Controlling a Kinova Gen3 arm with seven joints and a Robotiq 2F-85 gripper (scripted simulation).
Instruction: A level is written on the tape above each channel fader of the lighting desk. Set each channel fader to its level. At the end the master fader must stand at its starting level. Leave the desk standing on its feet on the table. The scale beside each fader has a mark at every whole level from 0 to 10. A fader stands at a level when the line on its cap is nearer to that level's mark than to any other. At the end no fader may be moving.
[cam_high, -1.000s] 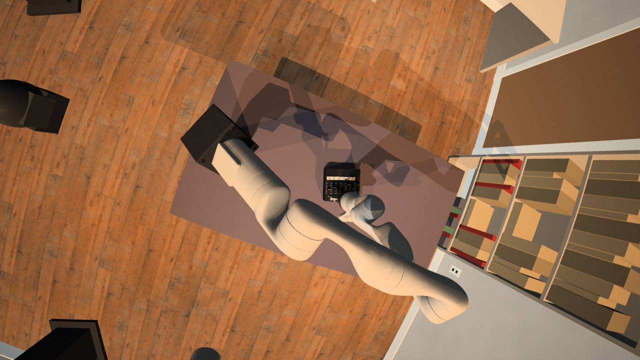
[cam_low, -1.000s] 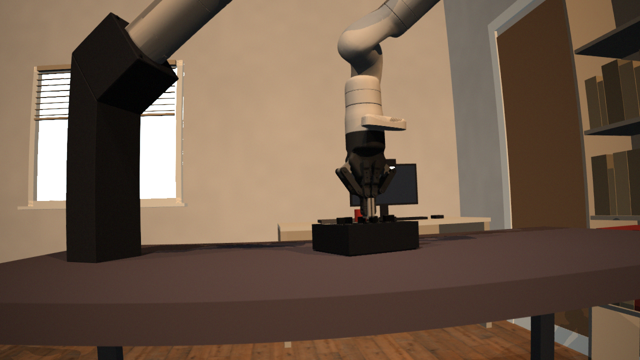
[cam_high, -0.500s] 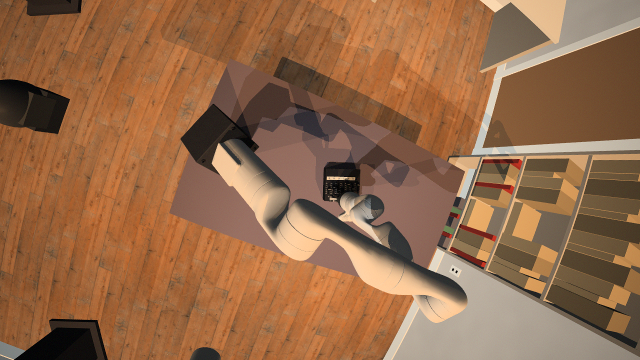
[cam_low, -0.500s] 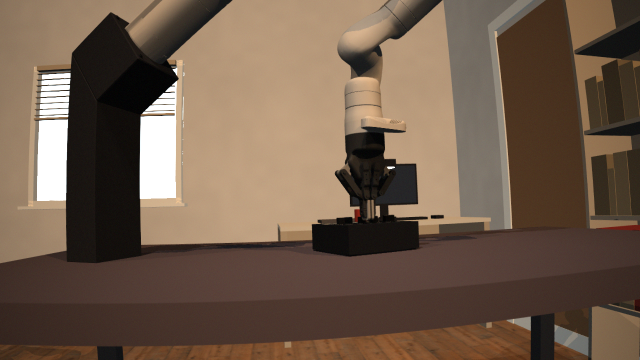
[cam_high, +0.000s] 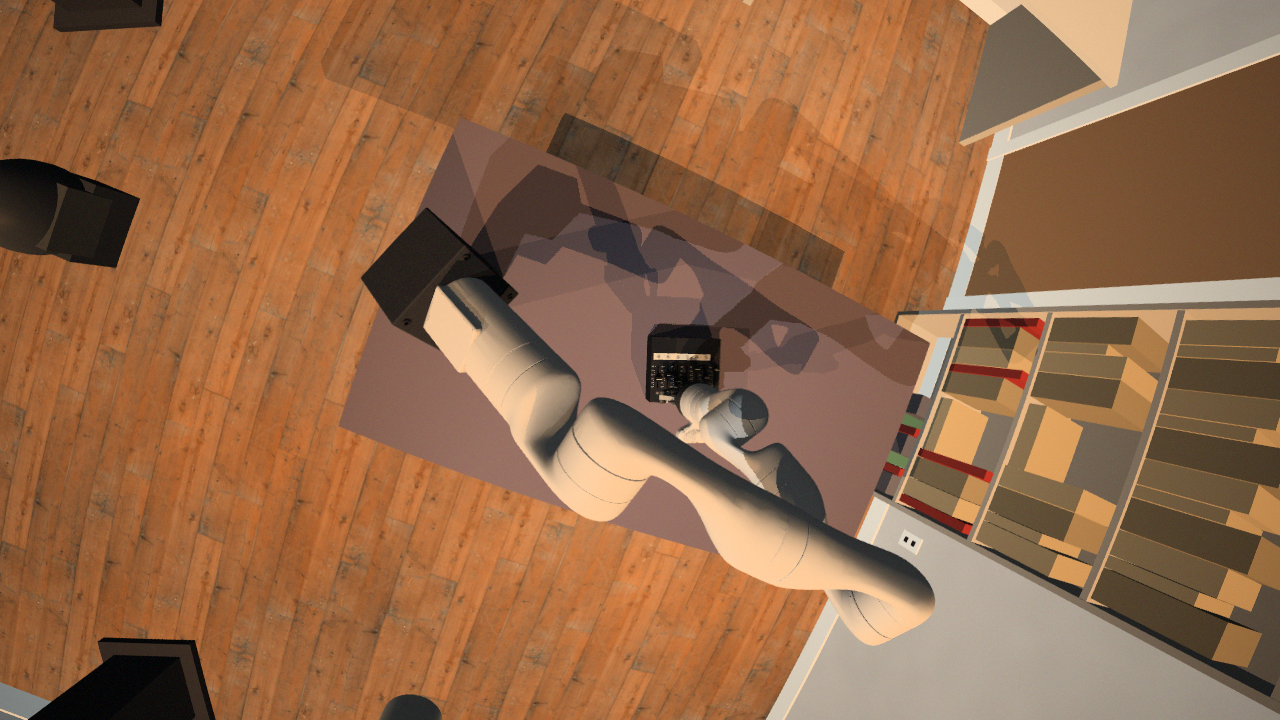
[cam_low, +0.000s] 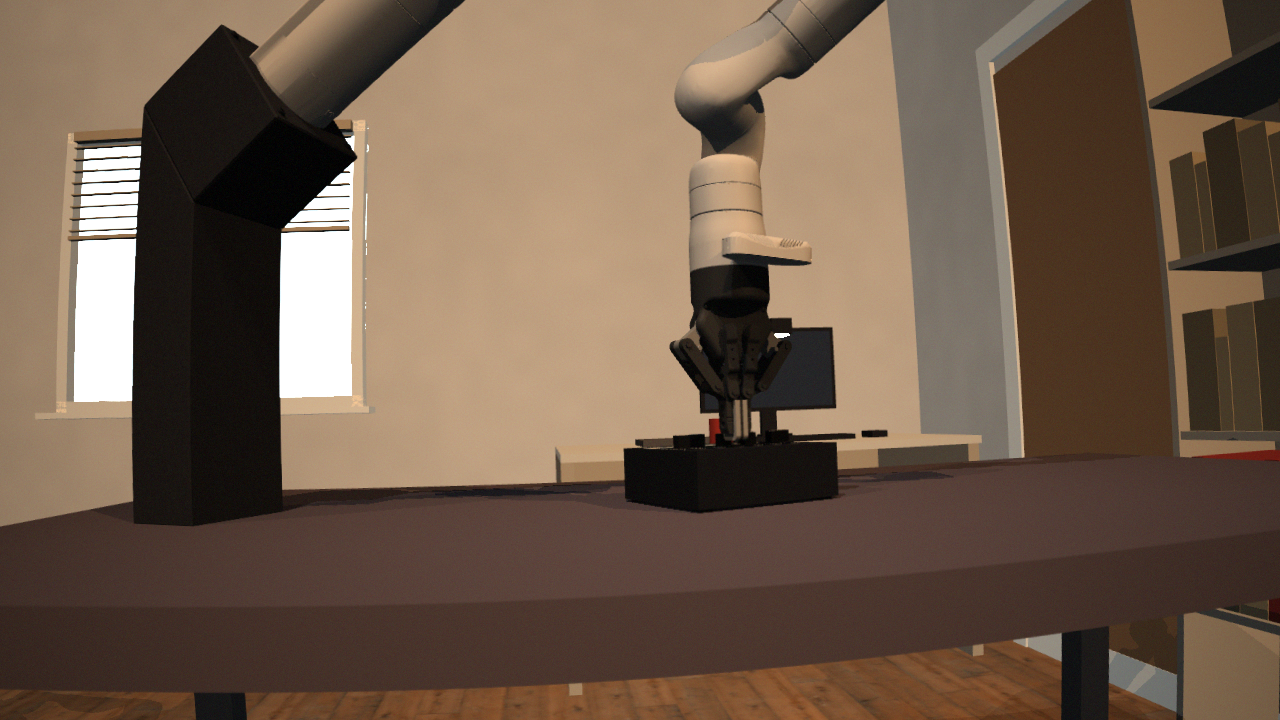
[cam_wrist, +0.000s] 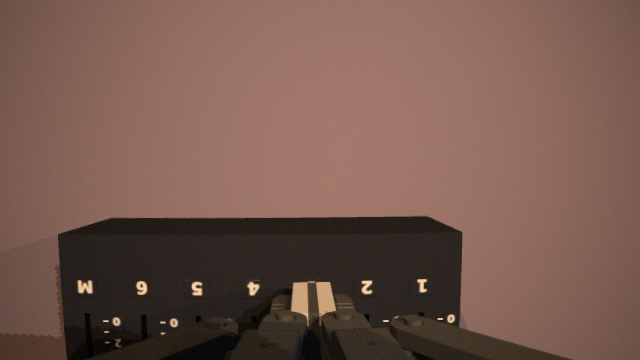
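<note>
The lighting desk (cam_high: 683, 362) is a small black box standing on the brown table; it also shows in the side view (cam_low: 731, 473) and the wrist view (cam_wrist: 260, 280). Its near face carries the labels M, 6, 5, 4, 2 and 1, upside down in the wrist view. My gripper (cam_low: 739, 436) points straight down with its fingers shut together, the tips (cam_wrist: 313, 299) low at the desk's top, over the channel 3 label. Black fader caps (cam_low: 687, 439) stick up beside the fingertips. The fader under the tips is hidden, so contact cannot be told.
The arm's black base block (cam_low: 205, 295) stands at the table's left end. My arm (cam_high: 626, 456) arches over the near half of the table. Bookshelves (cam_high: 1100, 447) stand past the right end. A monitor (cam_low: 801, 367) sits on a far desk behind.
</note>
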